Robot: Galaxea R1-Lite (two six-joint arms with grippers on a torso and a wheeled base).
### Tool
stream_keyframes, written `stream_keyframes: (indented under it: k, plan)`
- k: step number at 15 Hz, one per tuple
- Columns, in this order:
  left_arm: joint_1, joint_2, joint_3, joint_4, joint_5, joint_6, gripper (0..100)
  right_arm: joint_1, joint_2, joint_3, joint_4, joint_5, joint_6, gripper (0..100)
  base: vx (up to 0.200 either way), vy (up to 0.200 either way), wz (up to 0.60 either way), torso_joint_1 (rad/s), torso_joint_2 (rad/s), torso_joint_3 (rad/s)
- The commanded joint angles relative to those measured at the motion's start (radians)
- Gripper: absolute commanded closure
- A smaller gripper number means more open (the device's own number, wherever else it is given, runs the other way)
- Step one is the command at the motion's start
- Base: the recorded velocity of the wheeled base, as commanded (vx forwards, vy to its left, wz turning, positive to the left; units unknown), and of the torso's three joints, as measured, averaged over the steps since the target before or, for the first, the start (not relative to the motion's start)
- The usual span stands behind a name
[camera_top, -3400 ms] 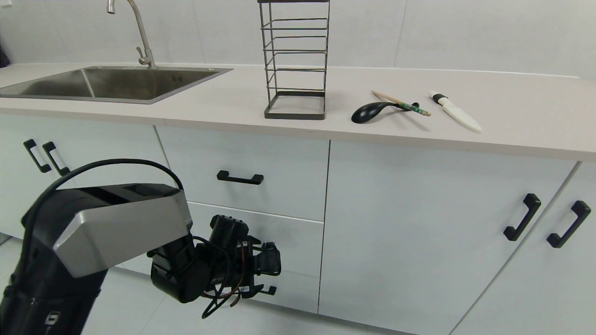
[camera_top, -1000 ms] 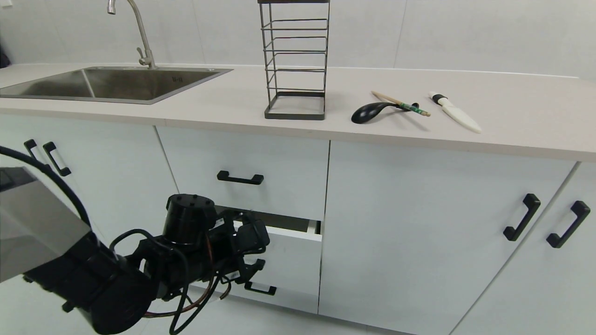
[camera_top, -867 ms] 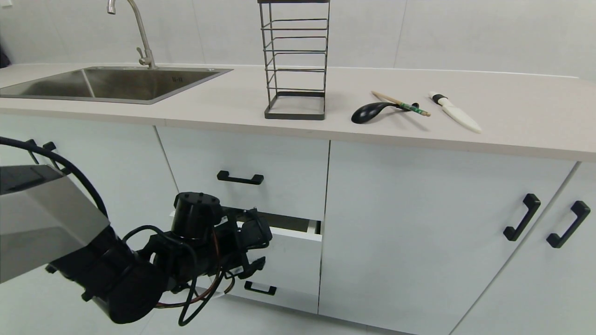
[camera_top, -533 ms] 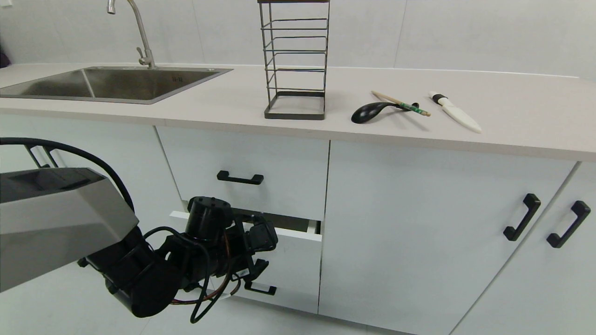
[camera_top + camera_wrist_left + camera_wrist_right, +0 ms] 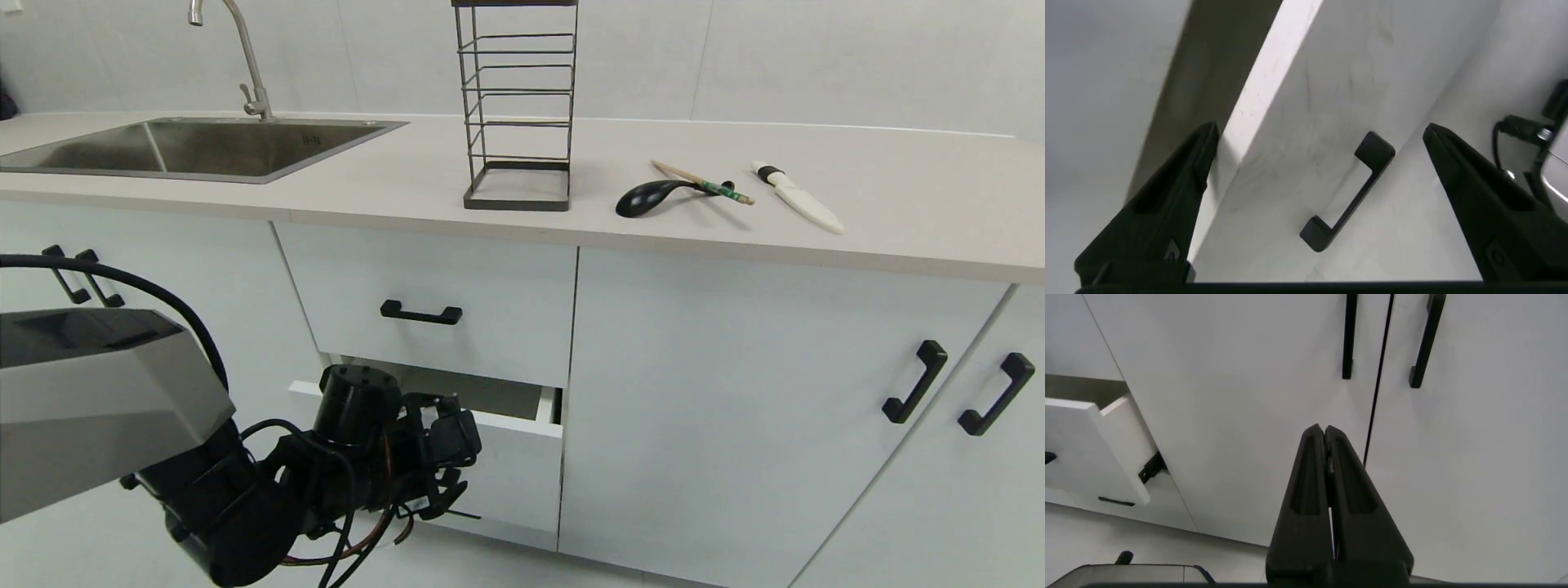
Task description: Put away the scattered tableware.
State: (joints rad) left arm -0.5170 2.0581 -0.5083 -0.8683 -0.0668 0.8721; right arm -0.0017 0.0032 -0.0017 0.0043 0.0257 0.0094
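Left tool (image 5: 1321,131) spread open, drawer handle (image 5: 1347,192) just ahead between its fingers, not gripped; right tool (image 5: 1329,482) closed, empty.

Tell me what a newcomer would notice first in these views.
The lower drawer under the counter stands partly open. The left end effector sits right in front of it, open, with the drawer's black handle in the gap and ungripped. Up on the countertop, a black spoon, chopsticks and a white knife lie loose to the right of a tall wire rack.
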Motion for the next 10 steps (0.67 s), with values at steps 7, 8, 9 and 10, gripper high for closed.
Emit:
stream_keyframes:
  k: [7,8,9,10]
  plan:
    - [-0.087,-0.337,0.258,0.028,-0.002,-0.007,0,0.0,0.001,0.0,0.0,0.0,0.0,100,0.0,0.0,0.0,0.0,0.0,0.0]
    - [-0.086,-0.334,0.258,0.026,-0.002,-0.007,0,0.0,0.001,0.0,0.0,0.0,0.0,100,0.0,0.0,0.0,0.0,0.0,0.0]
    - [-0.078,-0.294,0.252,0.015,-0.002,-0.027,0,0.0,0.001,0.0,0.0,0.0,0.0,100,0.0,0.0,0.0,0.0,0.0,0.0]
    - [-0.078,-0.271,0.249,0.014,-0.002,-0.038,0,0.0,0.001,0.0,0.0,0.0,0.0,100,0.0,0.0,0.0,0.0,0.0,0.0]
